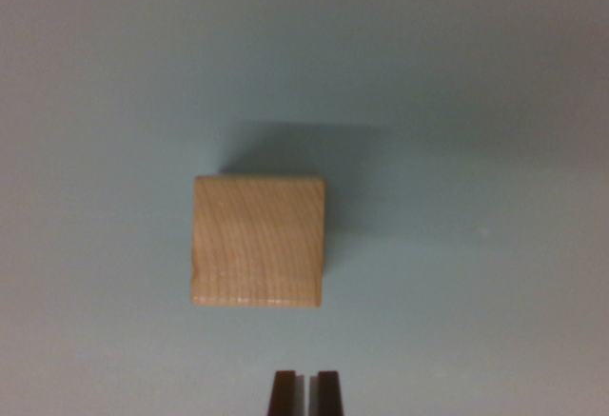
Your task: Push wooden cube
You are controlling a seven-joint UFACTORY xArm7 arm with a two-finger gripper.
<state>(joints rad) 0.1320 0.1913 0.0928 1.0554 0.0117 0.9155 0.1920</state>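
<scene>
Currently gripper (304, 392) has its tips nearly pressed together, holding nothing, with the wooden cube (258, 241) just ahead and slightly toward the wrist view's left on the surface (495, 130), so an off-centre push likely spins it aside.

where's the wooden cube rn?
In the wrist view the wooden cube sits on the pale blue surface, slightly left of centre, just above the gripper tips at the bottom edge, with a visible gap between them.
</scene>
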